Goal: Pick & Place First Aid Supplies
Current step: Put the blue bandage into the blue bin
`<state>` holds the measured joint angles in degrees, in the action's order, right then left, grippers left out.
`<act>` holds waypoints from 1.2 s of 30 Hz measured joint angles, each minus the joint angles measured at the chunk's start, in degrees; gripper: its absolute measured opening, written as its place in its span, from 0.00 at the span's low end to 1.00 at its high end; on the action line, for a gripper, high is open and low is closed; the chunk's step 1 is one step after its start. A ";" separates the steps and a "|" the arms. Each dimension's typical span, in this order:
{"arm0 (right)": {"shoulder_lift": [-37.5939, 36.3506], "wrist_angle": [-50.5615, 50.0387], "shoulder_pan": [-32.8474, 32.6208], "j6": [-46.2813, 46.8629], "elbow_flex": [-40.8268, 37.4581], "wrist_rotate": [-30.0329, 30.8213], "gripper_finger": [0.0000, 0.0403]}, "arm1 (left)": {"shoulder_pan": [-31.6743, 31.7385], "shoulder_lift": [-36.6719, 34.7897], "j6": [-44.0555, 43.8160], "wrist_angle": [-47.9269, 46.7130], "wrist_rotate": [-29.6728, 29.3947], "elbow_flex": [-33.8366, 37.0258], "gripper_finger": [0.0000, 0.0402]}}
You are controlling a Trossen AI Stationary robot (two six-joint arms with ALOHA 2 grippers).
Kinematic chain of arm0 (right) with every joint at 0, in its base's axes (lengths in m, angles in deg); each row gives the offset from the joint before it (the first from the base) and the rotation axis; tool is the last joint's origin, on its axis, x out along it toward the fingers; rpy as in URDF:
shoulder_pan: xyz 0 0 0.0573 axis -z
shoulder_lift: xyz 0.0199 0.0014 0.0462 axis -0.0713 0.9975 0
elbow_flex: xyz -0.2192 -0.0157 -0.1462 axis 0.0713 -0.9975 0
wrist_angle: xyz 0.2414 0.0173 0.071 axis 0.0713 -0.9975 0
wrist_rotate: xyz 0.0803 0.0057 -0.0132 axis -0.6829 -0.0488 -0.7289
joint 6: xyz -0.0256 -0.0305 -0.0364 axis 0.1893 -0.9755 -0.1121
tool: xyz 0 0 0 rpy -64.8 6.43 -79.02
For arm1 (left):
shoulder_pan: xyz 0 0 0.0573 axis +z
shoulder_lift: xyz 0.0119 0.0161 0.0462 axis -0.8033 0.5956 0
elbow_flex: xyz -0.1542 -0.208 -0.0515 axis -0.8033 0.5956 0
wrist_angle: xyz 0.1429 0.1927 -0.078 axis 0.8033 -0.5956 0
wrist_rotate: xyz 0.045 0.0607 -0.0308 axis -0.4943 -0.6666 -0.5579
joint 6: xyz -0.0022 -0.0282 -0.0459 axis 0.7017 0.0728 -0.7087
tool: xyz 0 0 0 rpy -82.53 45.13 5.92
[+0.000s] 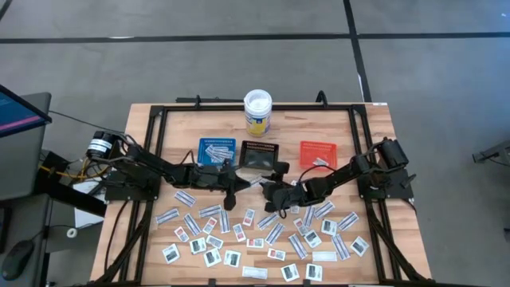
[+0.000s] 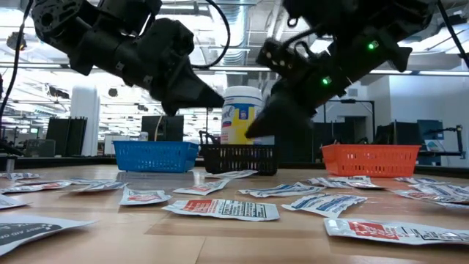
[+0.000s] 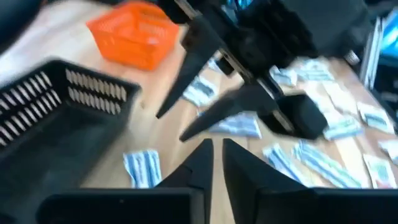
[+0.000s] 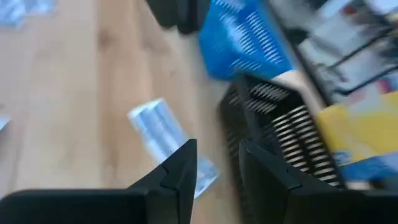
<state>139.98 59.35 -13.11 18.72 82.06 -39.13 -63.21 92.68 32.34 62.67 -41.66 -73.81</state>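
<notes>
The first aid supplies [image 1: 263, 235] are many small flat packets lying flat across the near half of the table. My left gripper [image 3: 217, 146] hovers near the table's middle, in front of the black tray [image 1: 259, 155], open by a narrow gap with nothing between its fingers. My right gripper [image 4: 217, 149] faces it from the right, open and empty. One white-and-blue packet [image 4: 163, 134] lies flat on the wood just beyond my right gripper's fingers. Another such packet [image 3: 143, 168] lies beside my left gripper.
A blue tray [image 1: 217, 151], the black tray and an orange tray [image 1: 317, 154] stand in a row across the table's middle. A white-lidded tub with a yellow label [image 1: 257, 112] stands behind them. In the low view both arms [image 2: 220, 88] hang close together in front of the black tray [image 2: 240, 159].
</notes>
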 joint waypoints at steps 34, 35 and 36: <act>4.47 -3.48 11.22 11.69 0.17 -22.48 0.02 | 0.80 2.22 -0.34 1.20 -2.24 0.00 0.22; 4.44 -3.56 11.22 11.69 0.17 -23.07 0.03 | 0.77 2.22 -0.42 1.20 -1.90 0.00 0.22; 4.41 -3.64 11.22 11.47 0.17 -23.60 0.03 | 0.77 2.22 -0.45 1.20 -1.58 0.00 0.22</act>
<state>144.39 55.71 -1.89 30.19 82.23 -62.73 -62.44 94.91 31.89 63.87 -43.25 -73.81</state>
